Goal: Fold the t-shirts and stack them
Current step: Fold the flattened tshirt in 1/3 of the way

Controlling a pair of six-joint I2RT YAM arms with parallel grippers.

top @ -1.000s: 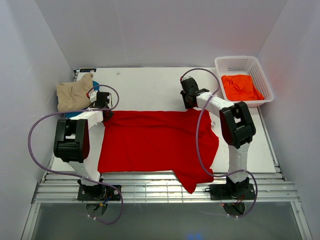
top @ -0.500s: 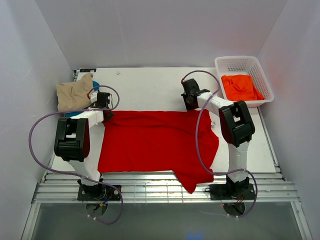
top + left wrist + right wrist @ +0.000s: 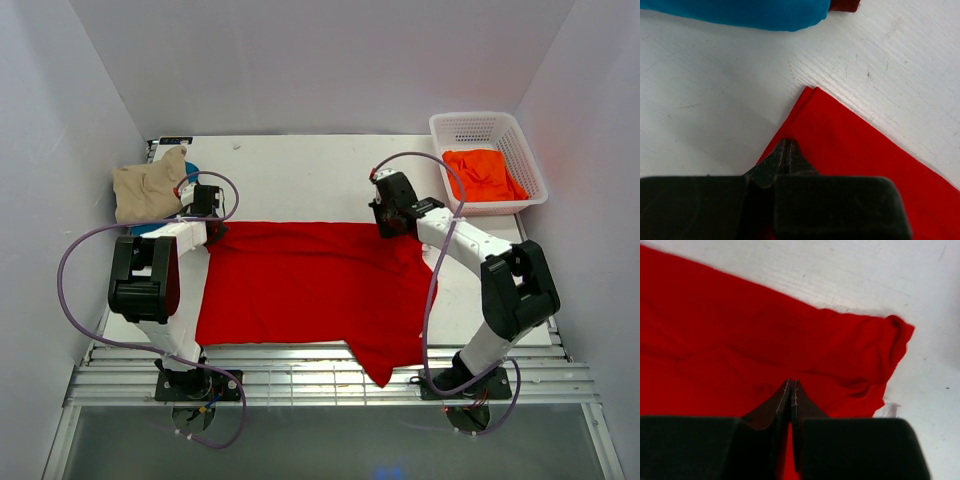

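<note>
The bright red t-shirt [image 3: 300, 285] lies spread flat across the table, one sleeve hanging over the near edge. My left gripper [image 3: 213, 228] is shut at its far left corner, tips pinching the cloth edge [image 3: 855, 150]. My right gripper [image 3: 393, 225] is shut above the shirt's far right part, where wrinkles in the cloth [image 3: 740, 340] run toward the tips [image 3: 791, 382]. A bunched corner lies just beyond. A tan t-shirt [image 3: 148, 185] sits at the far left on a teal one [image 3: 740, 12]. A dark red scrap [image 3: 845, 5] shows beside it.
A white lattice basket [image 3: 470, 122] stands at the far right with an orange t-shirt [image 3: 482, 172] inside. White walls close in the table on the left, back and right. A slatted rail [image 3: 330, 375] runs along the near edge by the arm bases.
My right arm has swung its elbow out to the right, and its gripper has moved nearer and slightly right, above the shirt's far right part. The left arm has not moved.
</note>
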